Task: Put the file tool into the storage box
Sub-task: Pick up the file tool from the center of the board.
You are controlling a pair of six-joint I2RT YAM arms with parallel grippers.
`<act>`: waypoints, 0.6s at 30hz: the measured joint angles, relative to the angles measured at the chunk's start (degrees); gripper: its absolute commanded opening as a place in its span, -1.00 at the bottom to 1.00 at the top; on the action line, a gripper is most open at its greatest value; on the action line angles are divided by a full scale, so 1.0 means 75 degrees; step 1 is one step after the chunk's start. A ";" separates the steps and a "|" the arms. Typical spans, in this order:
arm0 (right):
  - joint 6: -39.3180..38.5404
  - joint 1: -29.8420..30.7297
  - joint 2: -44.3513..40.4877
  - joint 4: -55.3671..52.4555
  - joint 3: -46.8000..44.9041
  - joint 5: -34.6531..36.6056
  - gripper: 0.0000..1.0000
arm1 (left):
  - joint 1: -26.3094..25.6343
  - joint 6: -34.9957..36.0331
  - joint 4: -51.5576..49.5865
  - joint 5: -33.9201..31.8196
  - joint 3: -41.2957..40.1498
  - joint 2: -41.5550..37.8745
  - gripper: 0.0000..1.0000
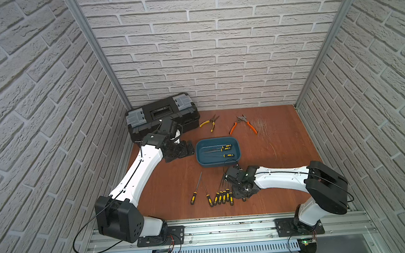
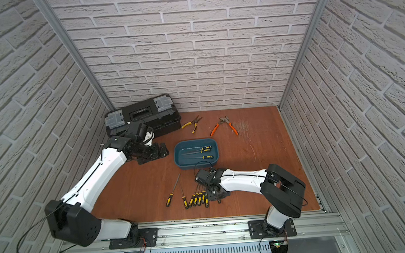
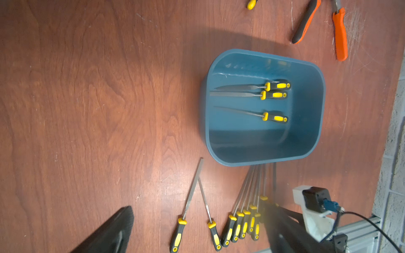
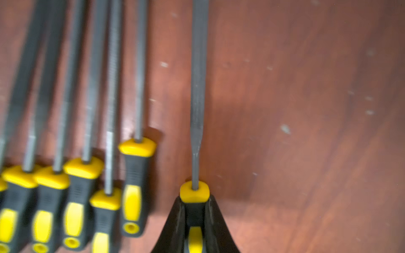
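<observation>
I hold my right gripper (image 4: 194,203) clamped on the handle of one file (image 4: 199,87), just right of the row of files (image 1: 223,196), on the near side of the storage box (image 1: 211,162), three files (image 3: 252,95) lying inside it, my left gripper (image 1: 185,152) with jaws wide apart, just left of the box

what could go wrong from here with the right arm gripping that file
1. The right end effector pinches the file only at its handle, so the long blade may swing or slip on lifting.
2. The neighbouring files lie close beside it; a sideways lift may knock them.
3. The storage box already holds three files; the blade may catch its rim.
</observation>
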 measured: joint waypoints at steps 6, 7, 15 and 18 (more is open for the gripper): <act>0.0172 -0.0003 -0.0822 -0.0490 -0.0525 0.0344 -0.85 | -0.0038 0.0000 -0.0108 -0.0058 0.0189 -0.0076 0.97; 0.0198 -0.0006 -0.0933 -0.0589 -0.0560 0.0388 -0.85 | -0.0073 0.0000 -0.0128 -0.0070 0.0265 -0.0076 0.97; 0.0128 -0.0536 -0.2189 -0.1393 -0.0562 0.0889 -0.80 | -0.0469 0.0087 -0.0189 -0.0111 0.1186 0.0207 0.96; -0.0283 -0.1049 -0.2757 -0.1539 -0.0472 0.0938 -0.79 | -0.0478 0.0061 -0.0082 -0.0114 0.1227 0.0300 0.97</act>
